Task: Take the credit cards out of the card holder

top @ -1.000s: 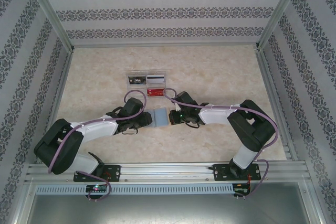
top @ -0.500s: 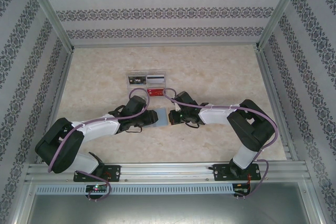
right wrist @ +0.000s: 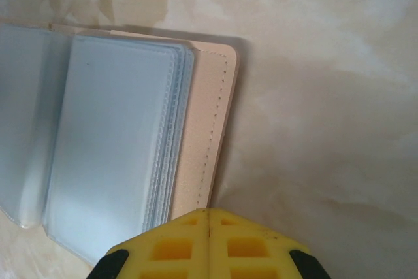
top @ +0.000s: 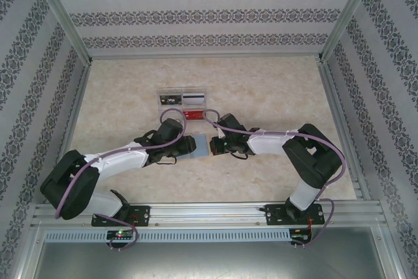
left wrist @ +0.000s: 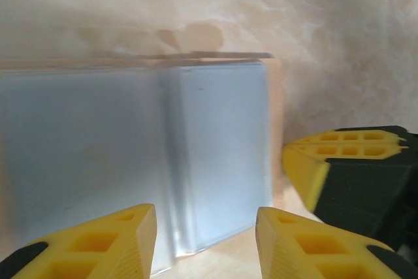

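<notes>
Left gripper (left wrist: 204,219) stood parted and empty over the near edge of the blue-grey sleeves (left wrist: 215,142) (blurred up close). Right gripper (right wrist: 209,217), clenched shut, sat at the tan edge of the holder (right wrist: 206,115), which lay open on the table (right wrist: 326,96).

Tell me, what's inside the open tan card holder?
The card holder lies open, showing a stack of frosted blue-grey sleeves. Anything tucked inside them cannot be seen, and the top sleeve covers the ones beneath.
</notes>
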Robot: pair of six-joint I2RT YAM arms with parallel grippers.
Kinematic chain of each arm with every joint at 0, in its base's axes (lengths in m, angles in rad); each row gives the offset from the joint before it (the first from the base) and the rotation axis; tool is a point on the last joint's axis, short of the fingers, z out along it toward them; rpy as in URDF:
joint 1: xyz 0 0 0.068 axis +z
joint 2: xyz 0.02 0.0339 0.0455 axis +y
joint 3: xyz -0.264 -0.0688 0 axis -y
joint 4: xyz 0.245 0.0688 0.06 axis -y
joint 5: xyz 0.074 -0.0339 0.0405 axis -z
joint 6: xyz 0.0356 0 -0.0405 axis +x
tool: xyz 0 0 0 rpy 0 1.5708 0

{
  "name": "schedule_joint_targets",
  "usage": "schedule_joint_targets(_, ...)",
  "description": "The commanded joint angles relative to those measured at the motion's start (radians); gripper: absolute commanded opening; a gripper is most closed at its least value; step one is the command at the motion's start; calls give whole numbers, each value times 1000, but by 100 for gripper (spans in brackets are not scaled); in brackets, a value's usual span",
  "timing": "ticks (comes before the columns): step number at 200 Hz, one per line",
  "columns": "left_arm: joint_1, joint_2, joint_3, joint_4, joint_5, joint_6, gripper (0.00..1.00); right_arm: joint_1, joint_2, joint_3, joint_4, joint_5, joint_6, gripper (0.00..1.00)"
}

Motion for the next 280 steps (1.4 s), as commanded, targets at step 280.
schedule_joint_targets(280, 2, 59, 12, -154, -136, -5, 47, -6, 24, -3, 5, -27, 17, 0)
